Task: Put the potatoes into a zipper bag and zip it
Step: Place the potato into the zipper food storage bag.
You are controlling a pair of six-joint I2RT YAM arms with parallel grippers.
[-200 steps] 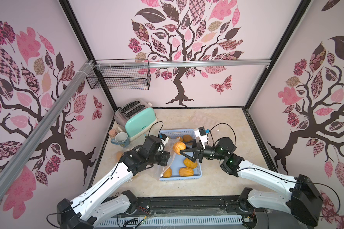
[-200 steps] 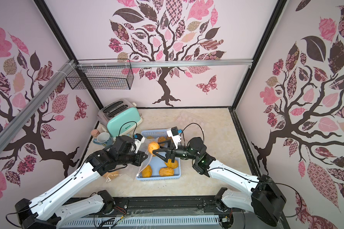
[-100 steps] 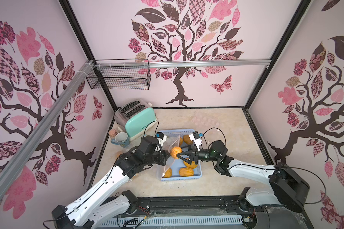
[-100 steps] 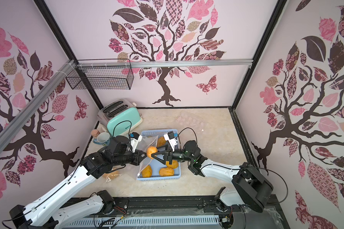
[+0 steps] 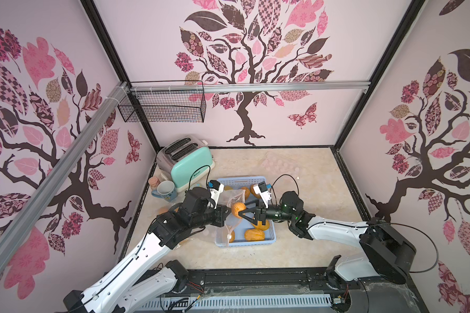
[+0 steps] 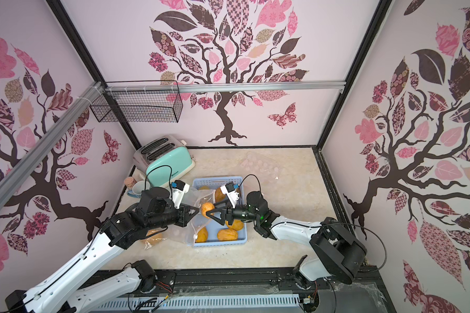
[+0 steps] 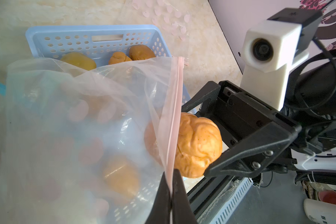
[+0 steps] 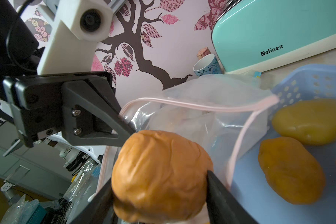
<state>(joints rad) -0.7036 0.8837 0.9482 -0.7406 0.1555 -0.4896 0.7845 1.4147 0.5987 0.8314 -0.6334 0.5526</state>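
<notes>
Above the basket (image 5: 246,243), left gripper (image 7: 171,187) pinches the bag (image 7: 76,116) by its zipper edge to hold the mouth open; right gripper (image 8: 159,182) clamps a potato (image 7: 198,143) there.

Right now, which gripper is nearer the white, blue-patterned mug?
Left. The left gripper, shut on the rim of the clear zipper bag, sits toward the mug; the right gripper, holding an orange wrinkled potato, lies beyond it, over the blue basket.

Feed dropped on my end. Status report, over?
Left gripper shut on zipper bag rim, holding mouth open. Right gripper shut on potato, at the mouth, not released. Nothing seen blocking; other potatoes lie in blue basket.
</notes>
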